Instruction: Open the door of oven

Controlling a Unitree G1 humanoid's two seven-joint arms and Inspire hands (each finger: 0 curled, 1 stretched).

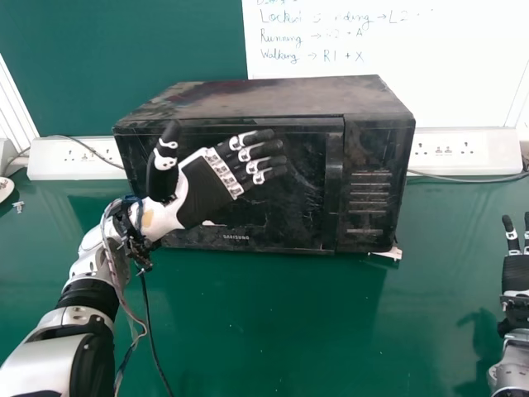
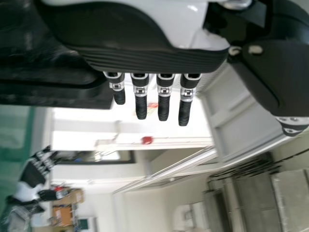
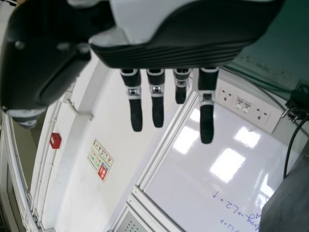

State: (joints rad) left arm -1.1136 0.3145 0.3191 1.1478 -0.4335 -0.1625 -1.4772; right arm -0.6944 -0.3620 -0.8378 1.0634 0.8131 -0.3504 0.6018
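Black oven door (image 1: 297, 211) behind the left hand (image 1: 207, 188), well left of the right hand (image 1: 517, 271), both unclenched.

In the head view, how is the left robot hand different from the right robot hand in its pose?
The left robot hand is in front of the oven door, while the right robot hand is near the view's right edge. The left robot hand's fingers point sideways; the right robot hand's point toward the view's top. Both are open.
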